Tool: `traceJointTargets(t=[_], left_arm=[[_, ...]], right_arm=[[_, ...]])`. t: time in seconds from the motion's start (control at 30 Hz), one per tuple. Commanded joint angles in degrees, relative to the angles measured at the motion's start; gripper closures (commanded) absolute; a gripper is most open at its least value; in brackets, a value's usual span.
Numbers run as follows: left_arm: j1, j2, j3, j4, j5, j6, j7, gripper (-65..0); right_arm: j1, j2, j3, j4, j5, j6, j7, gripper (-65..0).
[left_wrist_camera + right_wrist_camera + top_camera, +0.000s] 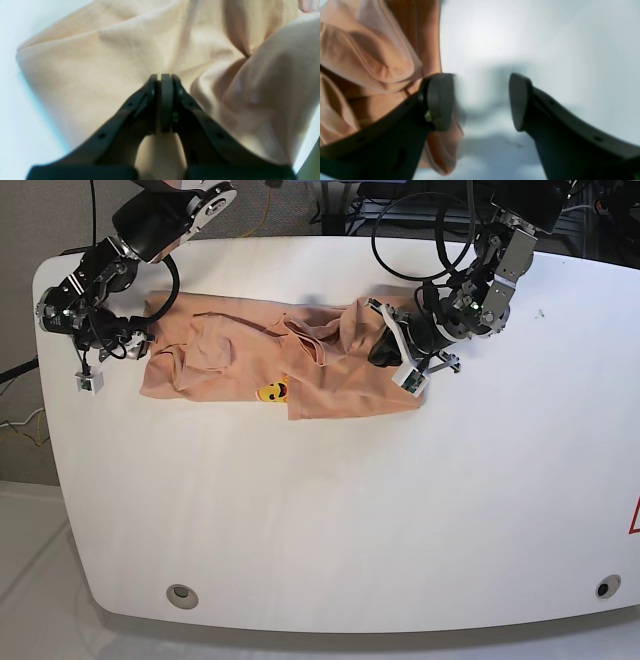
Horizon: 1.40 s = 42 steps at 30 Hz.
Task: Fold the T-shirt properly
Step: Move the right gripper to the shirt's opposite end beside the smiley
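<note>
Left hand apparently pinches T-shirt; right hand gapes empty.

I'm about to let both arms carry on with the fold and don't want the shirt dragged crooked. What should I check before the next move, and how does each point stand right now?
1. Left gripper shut on the T-shirt: ok, jaws closed with cloth between them.
2. Right gripper has hold of the shirt: not ok, jaws open, only bare table between them, cloth just beside one finger.
3. Shirt lying flat: not ok, bunched and creased at both ends.
4. Shirt fully on the table: ok.
5. Yellow mark visible for orientation: ok, near the front edge.
6. How many layers the left jaws pinch: cannot tell.
</note>
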State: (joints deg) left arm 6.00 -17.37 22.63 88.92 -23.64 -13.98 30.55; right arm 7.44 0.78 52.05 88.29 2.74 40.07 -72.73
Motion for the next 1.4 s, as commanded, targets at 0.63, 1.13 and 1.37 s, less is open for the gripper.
traceJointTargets(t=[0.63, 1.13, 1.37], left_arm=[[-1.5, -0.4, -0.1, -0.2, 2.1, 1.4, 2.6, -2.6], [-1.6, -0.4, -0.1, -0.2, 2.1, 1.4, 2.6, -2.6], [-1.6, -0.4, -0.1, -0.3, 2.1, 1.4, 2.6, -2.6]], right_arm=[[-1.8, -0.5, -9.7, 9.2, -1.7, -0.1, -1.3, -43.8], [-1.7, 0.8, -12.9, 12.9, -1.3, -0.1, -1.0, -65.0], [-0.6, 0.1, -9.5, 12.8, -1.1, -0.1, -3.9, -65.0]])
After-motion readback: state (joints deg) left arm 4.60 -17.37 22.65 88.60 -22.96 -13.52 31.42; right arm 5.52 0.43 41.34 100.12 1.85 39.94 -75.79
